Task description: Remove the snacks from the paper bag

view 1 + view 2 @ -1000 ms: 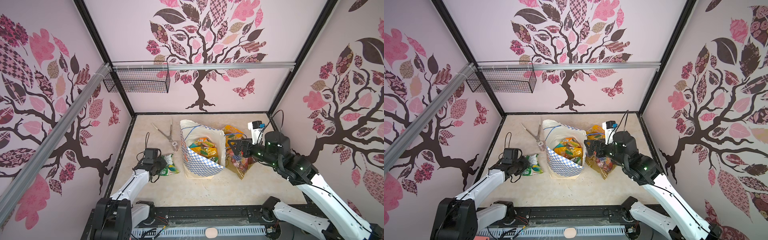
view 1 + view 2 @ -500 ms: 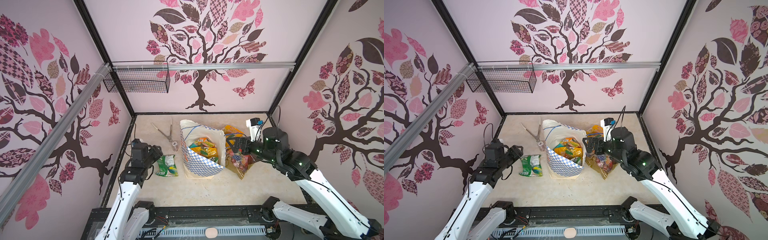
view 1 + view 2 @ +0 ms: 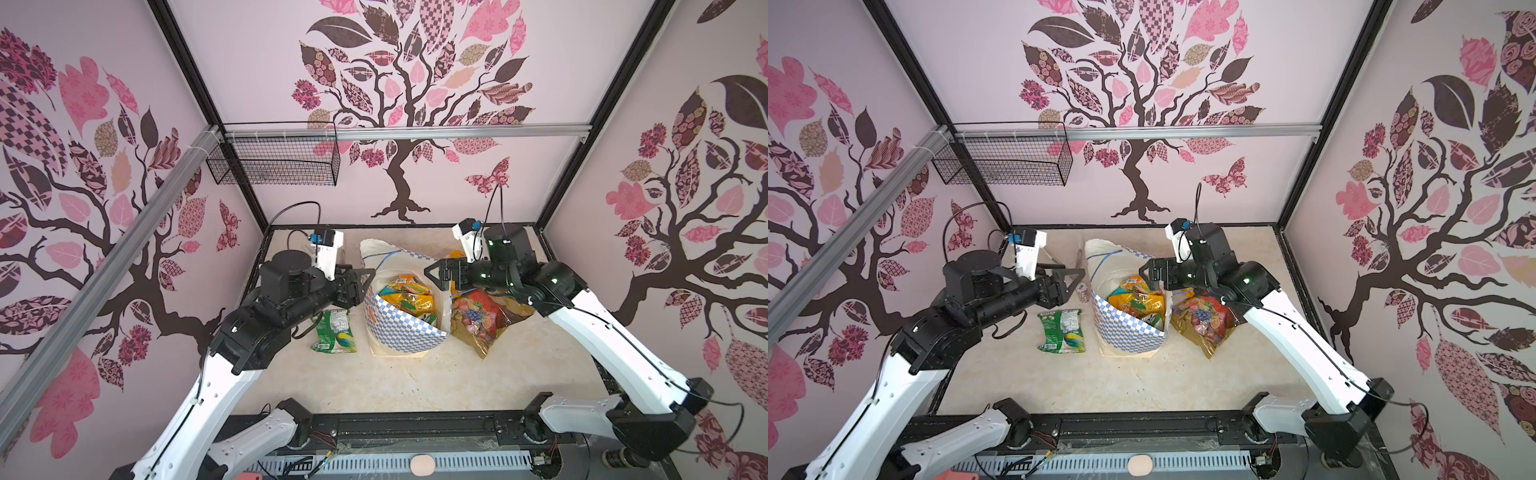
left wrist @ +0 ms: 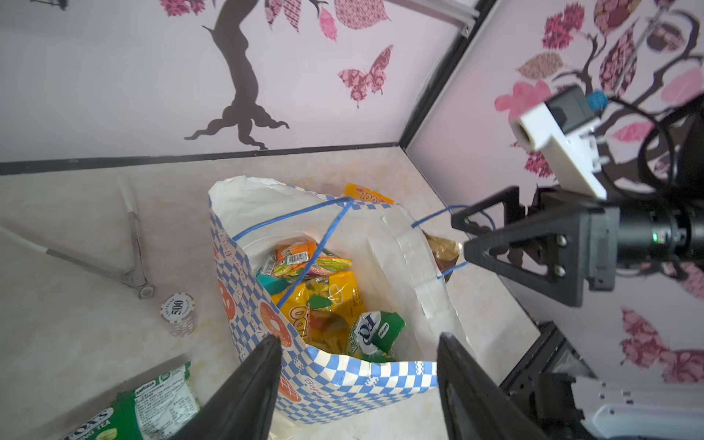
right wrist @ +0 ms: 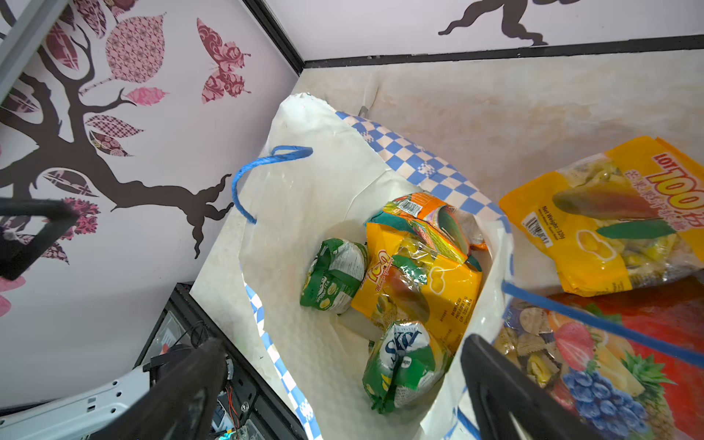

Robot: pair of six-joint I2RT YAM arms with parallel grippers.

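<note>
The paper bag (image 3: 401, 336) (image 3: 1127, 334), blue-and-white checked, stands open at mid table. Snacks lie inside: a yellow packet (image 5: 423, 289), two green ones (image 5: 335, 274) and an orange-teal one (image 5: 426, 217). A green packet (image 3: 334, 332) (image 3: 1061, 330) lies flat left of the bag. A gold-red fruit packet (image 3: 482, 320) and a yellow-orange packet (image 5: 609, 213) lie to its right. My left gripper (image 3: 365, 286) (image 4: 358, 339) hovers open and empty at the bag's left rim. My right gripper (image 3: 430, 274) (image 5: 341, 343) hangs open and empty over the bag's right rim.
Metal tongs (image 4: 129, 244) and a small stack of poker chips (image 4: 178, 312) sit behind and left of the bag. A black wire basket (image 3: 274, 160) hangs on the back wall rail. The bag's blue cord handles (image 5: 266, 160) stand loose above its mouth.
My left gripper let go of the green packet, opened, rose and swung right to the bag's rim. The packet stays on the table. My right gripper edged left over the bag.
</note>
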